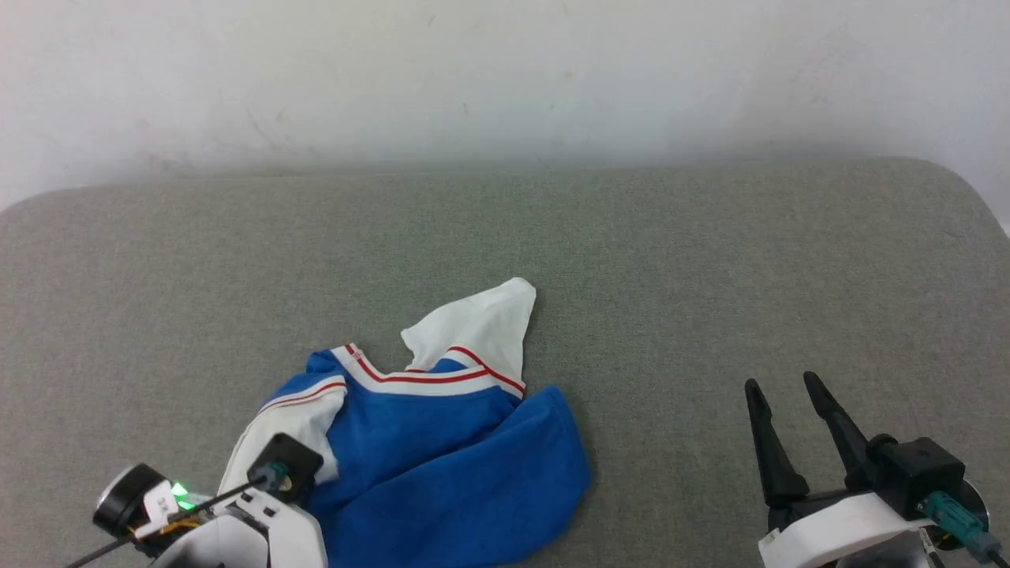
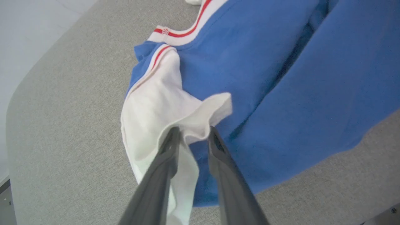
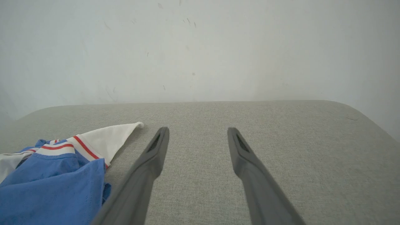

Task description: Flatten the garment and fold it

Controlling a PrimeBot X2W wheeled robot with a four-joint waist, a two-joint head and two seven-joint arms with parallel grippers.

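Item: garment lay crumpled on counter, not flattened, no fold begun, so approx. whole job left; left tool had white sleeve btwn its tips, grip unclear; right tool gaped empty, garment off to its left.

A broad surface covered in grey-green woven cloth runs from the near edge to the wall. Its far right corner and far left corner are rounded. Behind its far edge stands a plain off-white wall, scuffed and smudged low down, with small dark specks higher up. The light is soft and even, leaving a faint shade along the far edge.
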